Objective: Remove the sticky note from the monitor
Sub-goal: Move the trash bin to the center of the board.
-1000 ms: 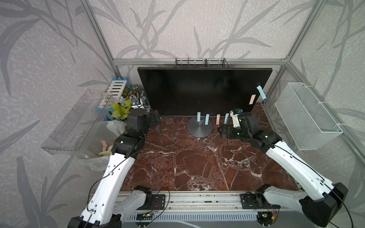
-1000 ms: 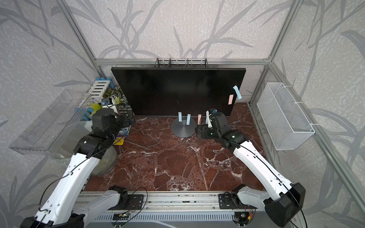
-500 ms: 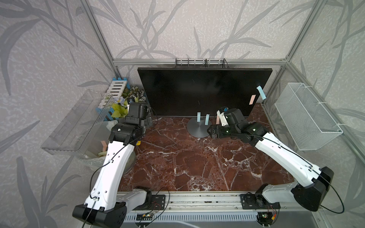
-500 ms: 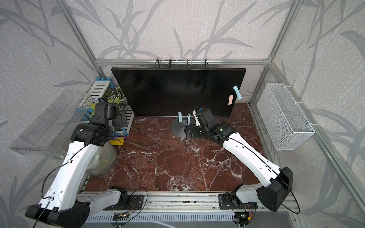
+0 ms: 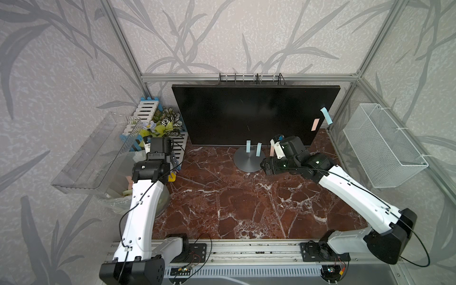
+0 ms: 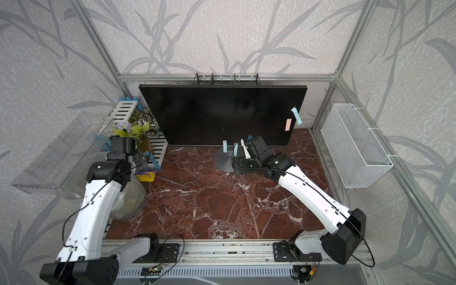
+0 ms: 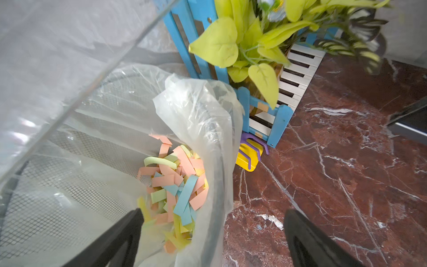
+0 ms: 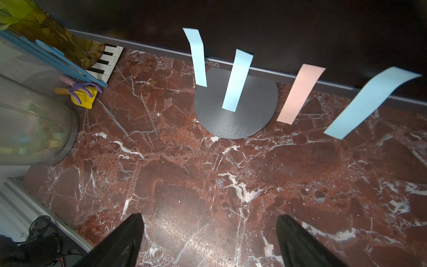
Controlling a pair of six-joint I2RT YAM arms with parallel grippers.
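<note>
The bin [image 8: 34, 129] holds discarded strips [image 7: 178, 185], several sticky notes [image 8: 238, 79] still hang on the monitor [image 5: 246, 116], and left fingers [image 7: 122, 235] and right fingers [image 8: 298, 242] gape empty.

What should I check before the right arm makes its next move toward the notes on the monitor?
1. Right gripper open and empty: ok.
2. Left gripper open and empty: ok.
3. Monitor free of notes: not ok; four hang from its lower edge, such as the pink note, two more near its side edge.
4. Right gripper aimed at one note: cannot tell.
5. Bin open to receive notes: ok.
</note>
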